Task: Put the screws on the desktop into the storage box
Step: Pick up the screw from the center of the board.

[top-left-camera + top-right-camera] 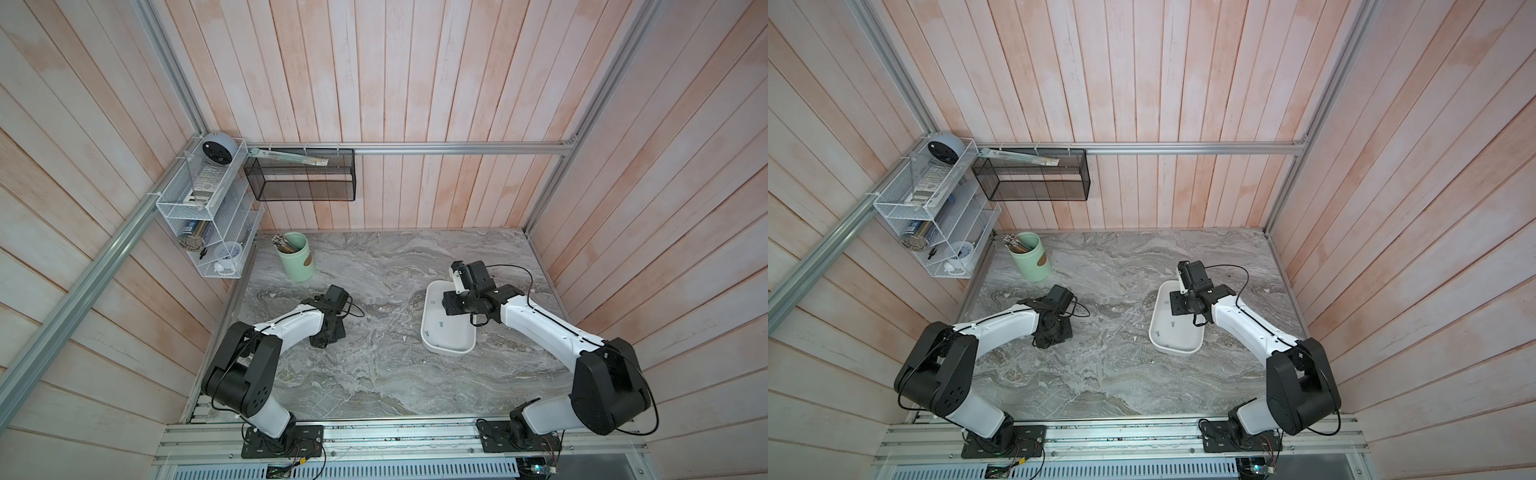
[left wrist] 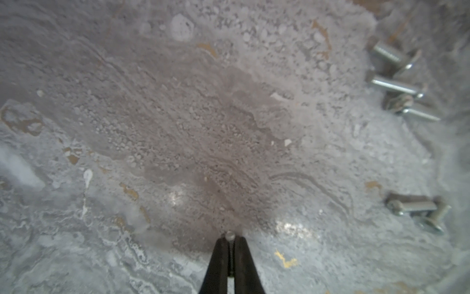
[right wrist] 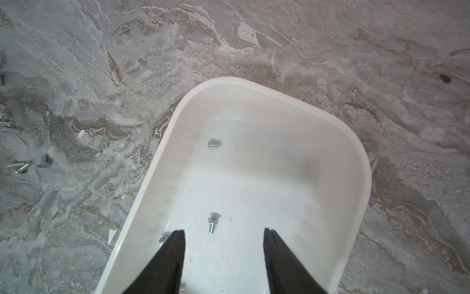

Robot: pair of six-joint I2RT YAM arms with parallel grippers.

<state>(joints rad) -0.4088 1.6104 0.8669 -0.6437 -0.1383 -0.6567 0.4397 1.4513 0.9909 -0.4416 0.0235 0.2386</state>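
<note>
Left wrist view: left gripper [image 2: 230,241] with jaws pressed together on one held screw [image 2: 230,235], head poking out at the tips, shaft pinched in the slit. Hangs low over the desktop [image 2: 178,127]; touching or lifted, cannot tell. Off to one side, five loose screws [image 2: 394,85] on the marble: a cluster of three, then a pair well apart from it, all blurred near the frame edge. In both top views, only two of those specks to make out [image 1: 357,322], just beside the left wrist [image 1: 332,316], with its black body covering the fingertips.

Right wrist view: right gripper [image 3: 223,231] with jaws wide apart, gripping nothing, poised over the storage box [image 3: 279,94]. Inside, three boxed screws [image 3: 212,224]: one blurred near the far end, one near the fingertips, one half hidden behind a finger [image 3: 175,254]. Lower by that finger, a sliver of a possible fourth, too cut off to call.

Farther back on the desktop, one pale green cup [image 1: 297,259] holding a bundle of sticks [image 1: 284,242]. On the wall, one black mesh basket [image 1: 301,174] and one white wire rack [image 1: 203,195].
</note>
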